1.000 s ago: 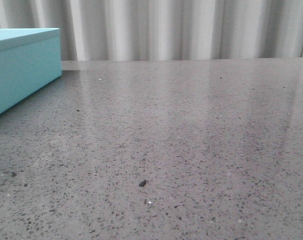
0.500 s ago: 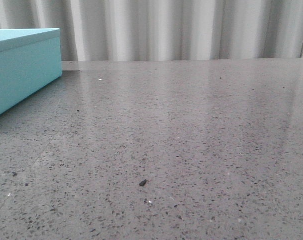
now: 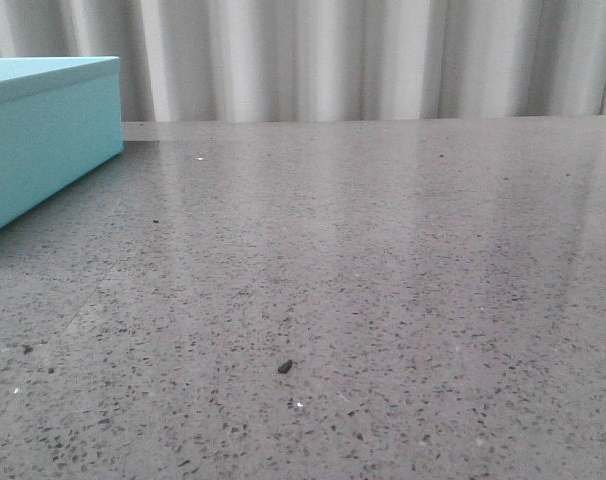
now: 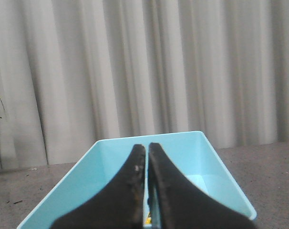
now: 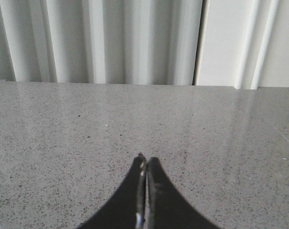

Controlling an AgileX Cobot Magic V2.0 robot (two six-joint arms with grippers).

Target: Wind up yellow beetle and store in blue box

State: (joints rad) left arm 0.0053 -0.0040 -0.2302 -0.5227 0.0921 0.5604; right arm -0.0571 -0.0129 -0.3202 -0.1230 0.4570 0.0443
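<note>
Grey speckled stone forms the worktop, which fills most of the front view; we note a small dark fleck on it at lower centre. The blue box stands at the upper left of that frame, open, before pale pleated curtains. In the left wrist view we see into the box's open turquoise interior, the left gripper poised over it, its black fingers pressed almost together with only a thin slit between them. A small yellow speck shows low in that slit; we cannot tell whether it is the yellow beetle or whether the fingers hold it. The right gripper is closed on nothing, its tips meeting above bare worktop.
</note>
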